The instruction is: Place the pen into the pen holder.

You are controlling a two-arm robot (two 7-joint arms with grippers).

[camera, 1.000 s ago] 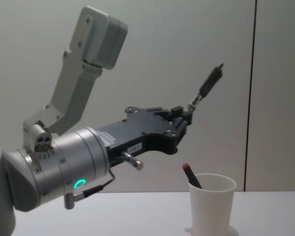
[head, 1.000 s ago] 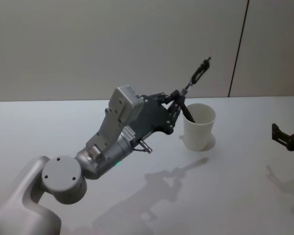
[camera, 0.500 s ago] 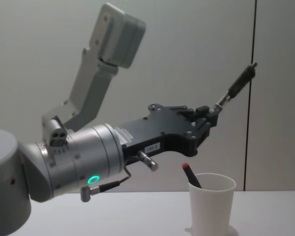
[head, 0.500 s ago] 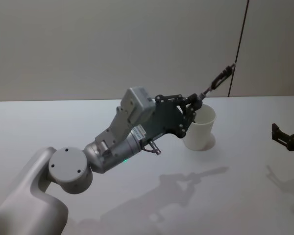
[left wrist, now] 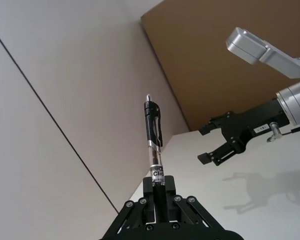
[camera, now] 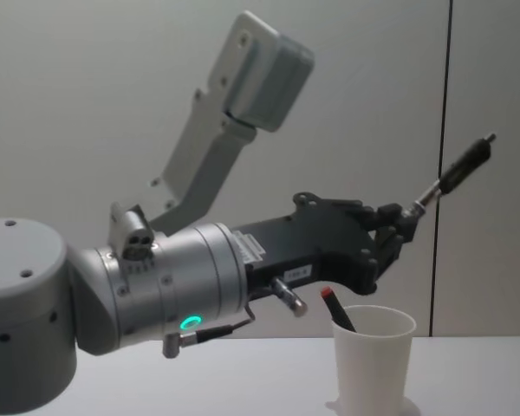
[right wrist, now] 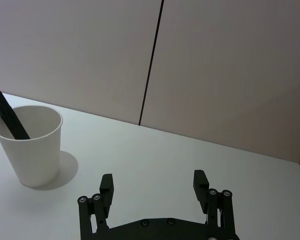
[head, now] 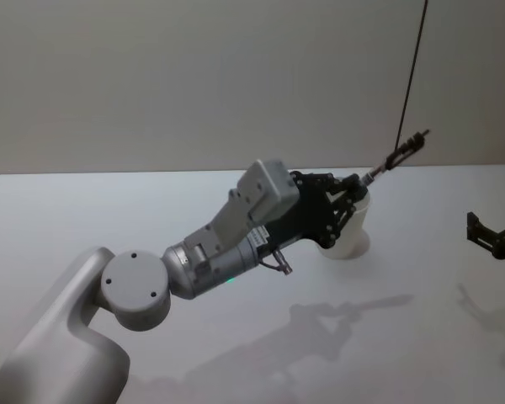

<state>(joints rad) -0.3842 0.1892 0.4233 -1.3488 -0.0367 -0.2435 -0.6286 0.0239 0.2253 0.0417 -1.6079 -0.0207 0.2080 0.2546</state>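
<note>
The left hand grips the pen, tilted toward two o'clock, above the pen holder. The right hand, fingers spread, hangs over the desk at three o'clock.

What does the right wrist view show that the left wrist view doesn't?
Right wrist view: the pen holder standing on the table, with a red-tipped black stick leaning inside it. Left wrist view: the pen clamped in the left gripper, and a brown panel. Both: the open right gripper, the white table and a dark wall seam.
</note>
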